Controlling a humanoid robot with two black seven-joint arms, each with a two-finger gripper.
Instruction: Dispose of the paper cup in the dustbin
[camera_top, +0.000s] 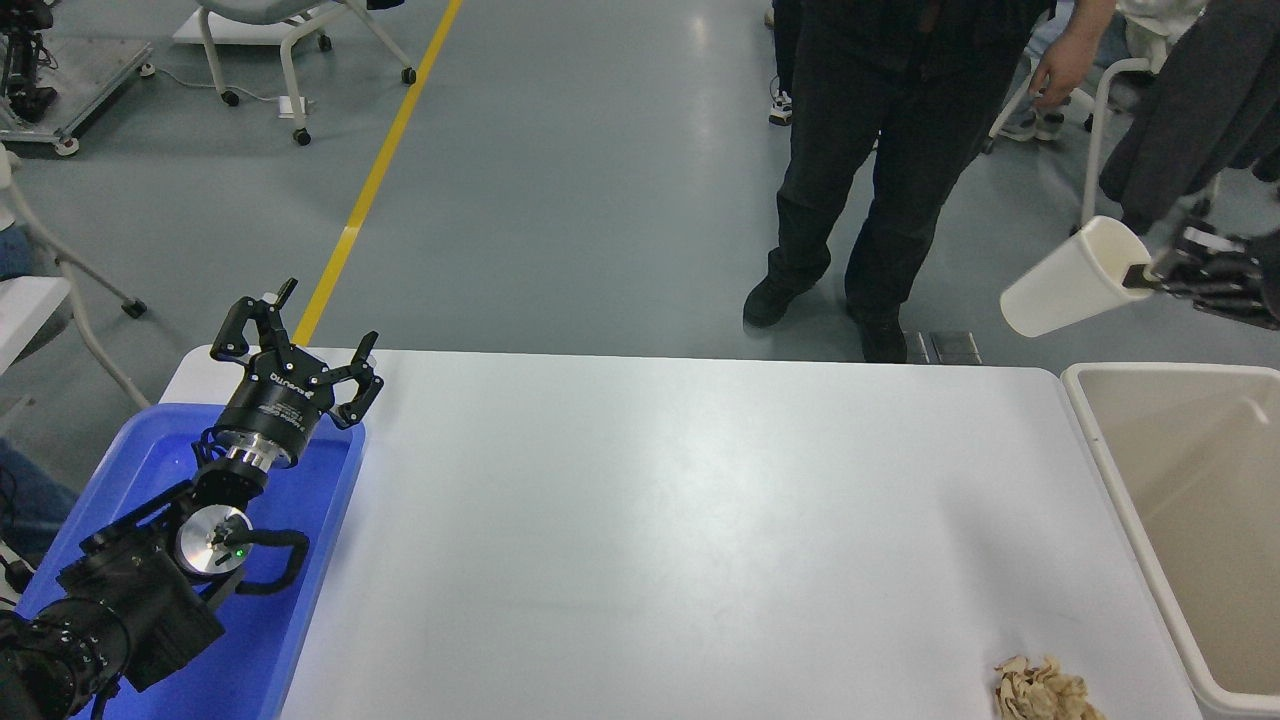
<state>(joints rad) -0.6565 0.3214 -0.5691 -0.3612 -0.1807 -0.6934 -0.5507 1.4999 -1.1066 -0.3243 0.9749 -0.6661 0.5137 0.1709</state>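
Right end effector (1150, 278): enters from the right edge, high above the far right corner of the counter, fingers pinched on the rim of the paper cup; most of its body is cut off by the picture's edge.
Paper cup (1068, 283): white, cream inside, held in the air and tilted, mouth up and to the right, base down and to the left; it hangs high above the right end of the counter, near the dustbin, touching neither the bin nor the counter.
Dustbin (1102, 452): beige, rectangular, thick rim, standing against the right edge of the counter; only part of it shows.
Left end effector (296, 335): parked at the lower left above the blue tray, fingers spread, holding nothing.
Blue tray (330, 520): sits on the left end of the counter.
Counter (660, 520): white, bare in the middle.
Crumpled brown paper (1045, 690): lies near the front right corner of the counter, close to the dustbin.
Person (880, 150): stands beyond the far edge in dark clothes, one hand (1058, 78) hanging at the side.
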